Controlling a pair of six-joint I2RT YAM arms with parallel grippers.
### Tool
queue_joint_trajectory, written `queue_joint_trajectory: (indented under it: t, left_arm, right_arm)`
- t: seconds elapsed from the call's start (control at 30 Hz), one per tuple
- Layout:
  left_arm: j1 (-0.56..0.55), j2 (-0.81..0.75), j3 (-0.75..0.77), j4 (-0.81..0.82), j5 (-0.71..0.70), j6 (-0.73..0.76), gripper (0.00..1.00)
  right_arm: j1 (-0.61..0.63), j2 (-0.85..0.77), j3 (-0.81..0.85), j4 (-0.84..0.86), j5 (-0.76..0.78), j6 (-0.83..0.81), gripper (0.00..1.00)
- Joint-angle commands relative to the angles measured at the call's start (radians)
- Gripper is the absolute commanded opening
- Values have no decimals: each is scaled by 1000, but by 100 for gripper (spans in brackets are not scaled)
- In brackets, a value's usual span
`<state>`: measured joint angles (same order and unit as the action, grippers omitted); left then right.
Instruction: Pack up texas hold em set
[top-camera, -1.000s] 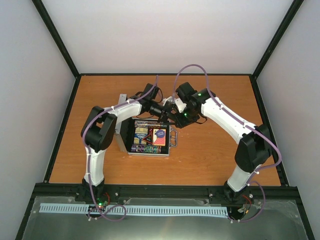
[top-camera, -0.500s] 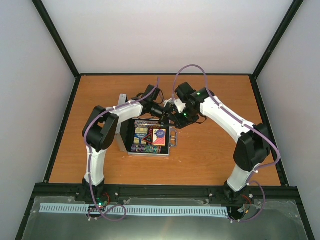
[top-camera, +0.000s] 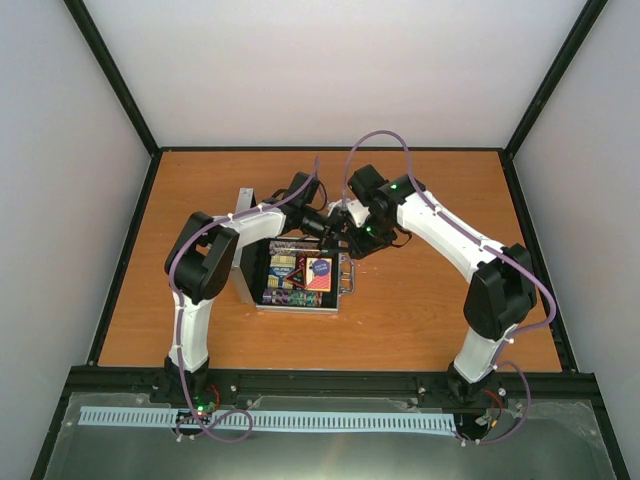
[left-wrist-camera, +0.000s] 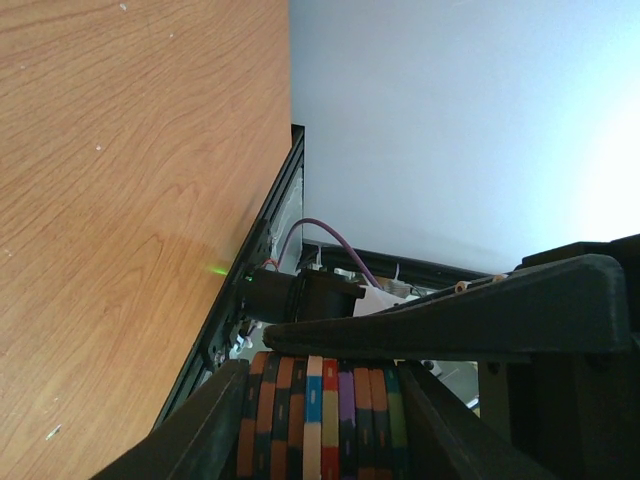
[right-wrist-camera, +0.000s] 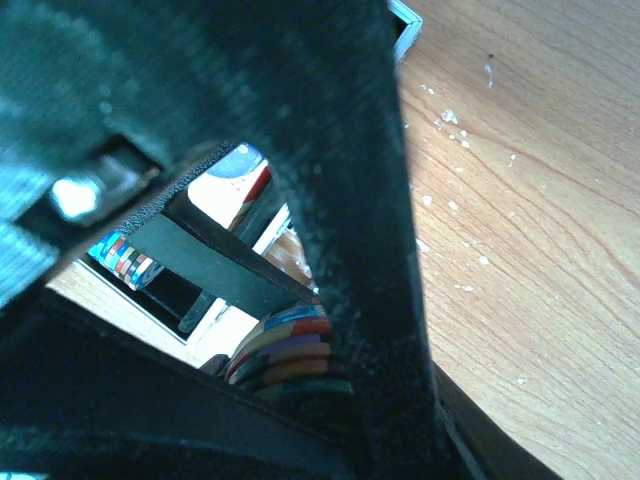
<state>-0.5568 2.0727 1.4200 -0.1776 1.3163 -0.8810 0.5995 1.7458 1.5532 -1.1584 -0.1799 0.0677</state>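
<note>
Texas hold em set (top-camera: 297, 304): not yet packed. Stands open about the middle of the table, a little toward the near edge, with the lid (top-camera: 243, 262) upright on the side facing the left edge and the handle (top-camera: 347, 272) on the side facing the right edge. Already holds rows of chips and what look like card decks in the black lining.

Left to stow, by the look of it: one chip stack (left-wrist-camera: 320, 420), clamped edge-on in the left gripper (top-camera: 328, 227), above the far rim of the case. The right gripper (top-camera: 347, 238) is partly open, close beside the left one and near the same stack.

Likely remaining after that: seating the stack, folding the lid down, latching.
</note>
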Motion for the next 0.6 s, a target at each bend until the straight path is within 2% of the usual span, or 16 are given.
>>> queue_joint_trajectory:
  t: [0.0,0.37,0.5,0.57]
  left_arm:
    - [-32,-27,-3,24,43,-10,29]
    - [-32,-39,-2,35,43,-12,8]
    - [-32,-49,3,34,36,-2,1]
    - [-32,-52,4,32,33,0,1]
  right_arm:
    - [3,18,38,63,9,13,29]
    - [3,39,23,86,-14,12,31]
    - [3,36,7,95,-74,-18,41]
    - [2,26,-11,105,-94,-23,47]
